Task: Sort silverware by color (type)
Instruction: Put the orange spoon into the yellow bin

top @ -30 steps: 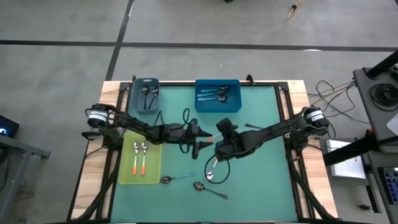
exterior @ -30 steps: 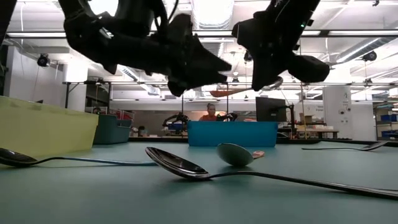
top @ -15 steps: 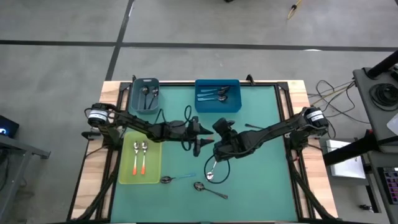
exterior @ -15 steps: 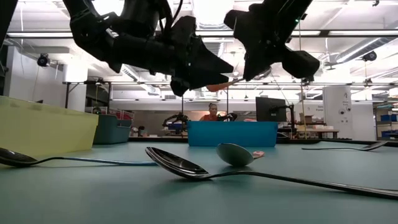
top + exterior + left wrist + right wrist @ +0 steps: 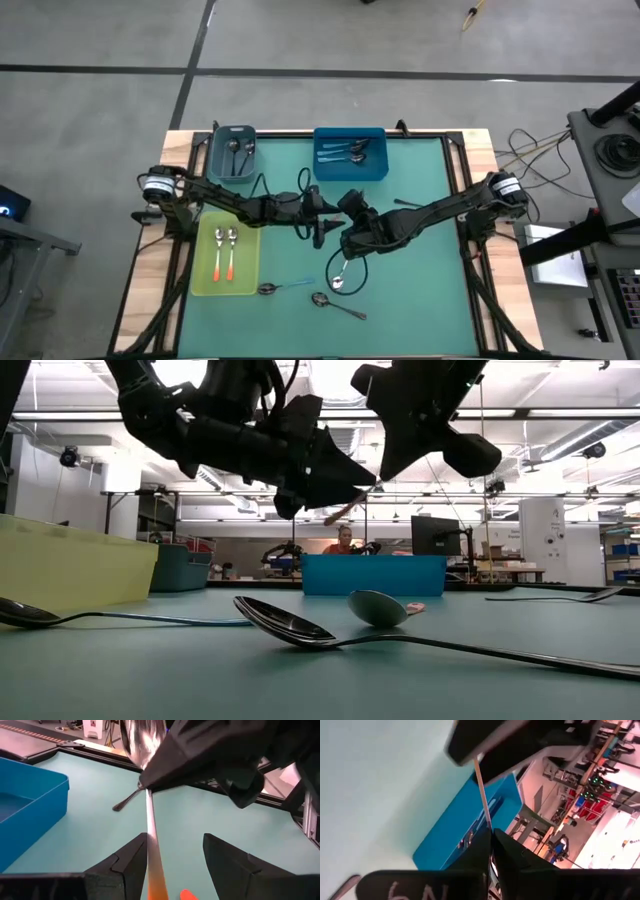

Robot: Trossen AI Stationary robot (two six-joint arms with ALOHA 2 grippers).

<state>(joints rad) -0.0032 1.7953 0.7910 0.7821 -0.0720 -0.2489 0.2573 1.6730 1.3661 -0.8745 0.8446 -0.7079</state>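
- Nearer to the left gripper (image 5: 318, 222) than a second ago: the right gripper (image 5: 345, 208), above mid-worktop (image 5: 420, 290), with the orange-handled spoon (image 5: 150, 820) now tipped handle-down instead of level.
- Right fingers pressed together on the spoon's neck, just below the bowl. Left fingers (image 5: 127, 862) spread, one on each side of the handle, apparently not yet touching it.
- Judged step: a mid-air handover, so that the spoon can reach the yellow-green tray (image 5: 205, 285) on the left, where two orange spoons (image 5: 225, 255) already lie.
- Close the left fingers on the metal shank above the orange end, square to it, before loosening the right pair.
- Centre the handle first: sits closer to one left finger than the other, so an early squeeze could swing it.
- Release on the right only once the left grip looks firm, then draw back along the spoon's length, not sideways.
- Keep the exchange high, clear of the loose spoons (image 5: 335, 303) lying on the worktop below.
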